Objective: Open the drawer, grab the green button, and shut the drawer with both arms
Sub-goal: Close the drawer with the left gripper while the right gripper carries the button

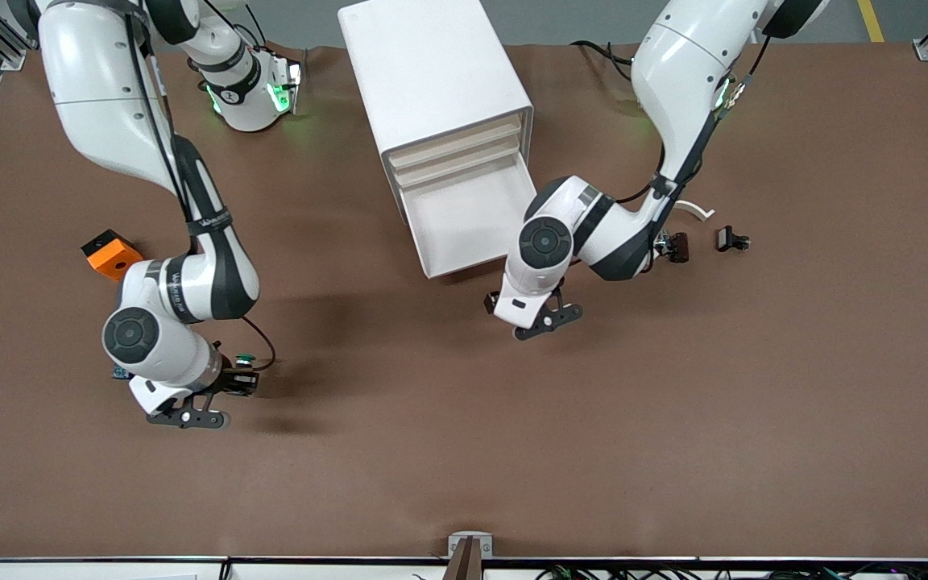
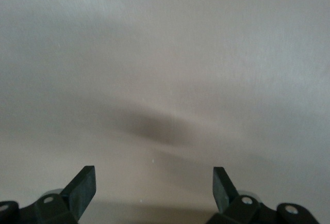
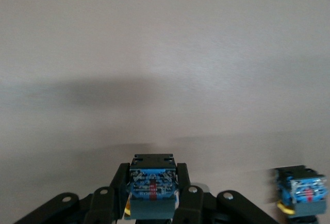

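Front view: left pincer (image 1: 548,316) wide over bare tabletop (image 1: 673,419) beside open drawer's (image 1: 464,221) front edge; right pincer (image 1: 240,379) clamping green button (image 1: 246,357), orange block (image 1: 112,254) near.

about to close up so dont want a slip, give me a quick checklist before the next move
1. button held: ok, the right arm has its jaws shut on it.
2. drawer shut: not ok, the lowest one in the cabinet stands pulled out.
3. drawer tray bare: ok, nothing seen in it.
4. left arm free to push: ok, jaws open and empty, over the table by the drawer's front.
5. room around the second button beside the held one: cannot tell.
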